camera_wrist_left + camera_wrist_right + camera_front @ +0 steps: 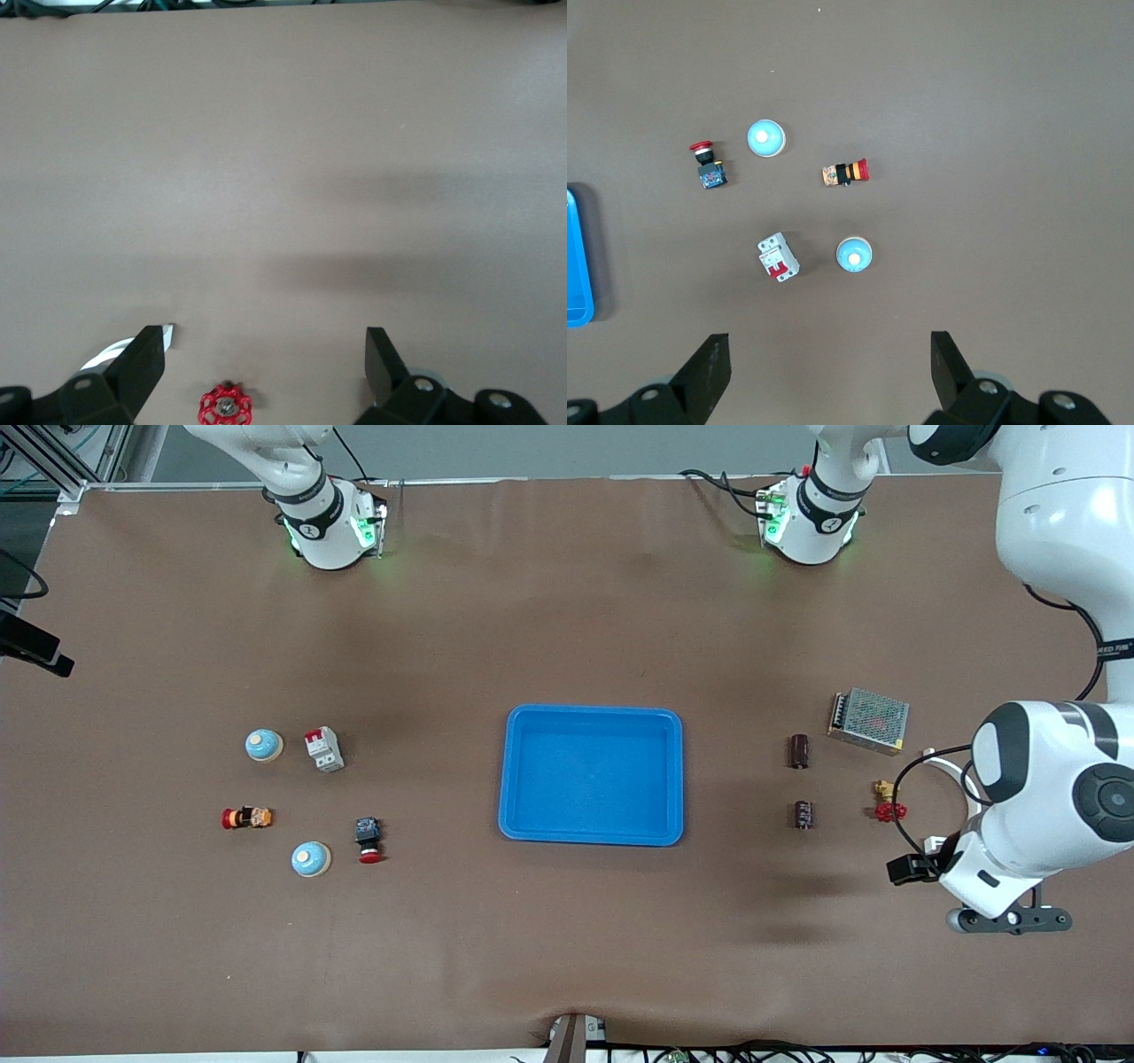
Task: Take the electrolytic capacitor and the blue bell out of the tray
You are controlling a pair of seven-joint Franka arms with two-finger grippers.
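Setting: robotics lab bench; two white robot arms bolted along one edge of a brown-covered table [567, 602], their bases lit green; blue tray [591, 774] at the middle as landmark; electrical parts laid out toward either end from the tray, among them a metal-caged power supply [869, 720], a circuit breaker [324, 748] and a red push button [368, 841]; cables trailing off the table edges.

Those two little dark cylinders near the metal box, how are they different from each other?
The farther capacitor looks longer and plain dark maroon; the nearer capacitor looks shorter, with pale markings on its side. The farther one lies close to the mesh power supply, the nearer one level with the red valve. Both are dark cylinders beside the blue tray.
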